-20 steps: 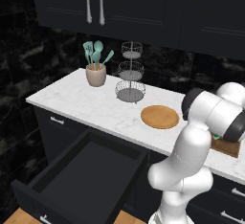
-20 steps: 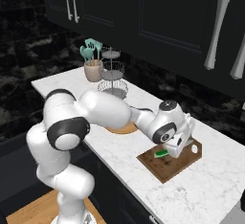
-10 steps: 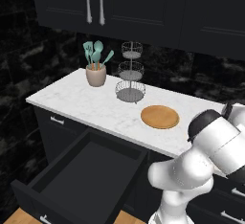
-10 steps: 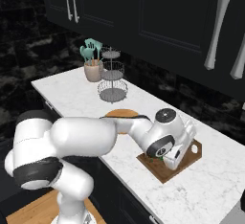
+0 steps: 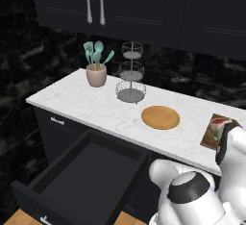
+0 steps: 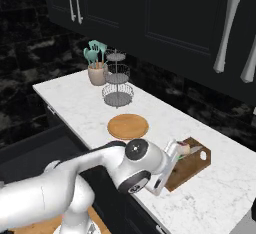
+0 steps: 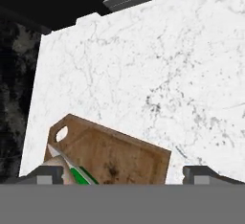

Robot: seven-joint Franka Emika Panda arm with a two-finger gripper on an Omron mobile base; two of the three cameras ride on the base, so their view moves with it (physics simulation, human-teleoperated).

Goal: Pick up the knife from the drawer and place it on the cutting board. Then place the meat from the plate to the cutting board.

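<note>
Over the cutting board (image 7: 115,153), the gripper (image 7: 123,175) stands spread, apparently released; knife (image 7: 72,167) near its holed edge.

We see open marble desk (image 5: 91,105) between the utensil crock (image 5: 96,76), the wire tiered stand (image 5: 130,92) and the bare plate (image 5: 160,117), wide enough to pass through. The cutting board (image 7: 115,153) is crowded at its hole corner by the knife (image 7: 72,168) and the meat (image 6: 183,149); the rest of it lies free. Below the desk, the open drawer (image 5: 81,173) juts into the approach. Upper cabinets (image 6: 165,13) overhang the back of the desk.
</note>
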